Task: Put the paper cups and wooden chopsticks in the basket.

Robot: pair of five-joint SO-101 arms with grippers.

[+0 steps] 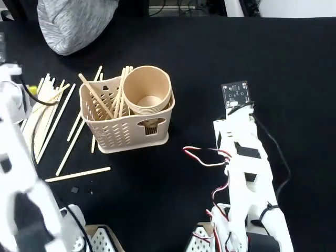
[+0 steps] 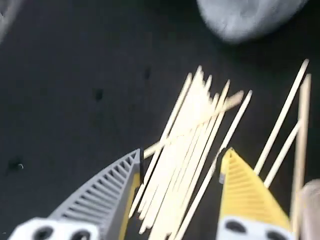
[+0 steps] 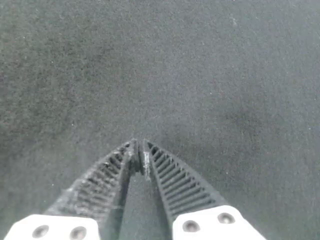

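Observation:
A beige slotted basket [image 1: 123, 128] stands left of the table's middle. Stacked paper cups [image 1: 148, 92] sit inside it, beside several wooden chopsticks [image 1: 100, 97] leaning in its left half. More loose chopsticks [image 1: 50, 107] lie spread on the black cloth left of the basket, and one lies alone [image 1: 79, 174] in front of it. My left gripper [image 2: 182, 151] is open well above the chopstick pile [image 2: 180, 150], with nothing between its grey and yellow fingers. My right gripper [image 3: 139, 146] is shut and holds nothing, over bare black cloth right of the basket.
A grey bundle of fabric [image 1: 73, 21] lies at the table's back left, beyond the chopsticks. The left arm [image 1: 13, 105] stands along the left edge. The right arm [image 1: 244, 157], with red and white wires, stretches up from the front right.

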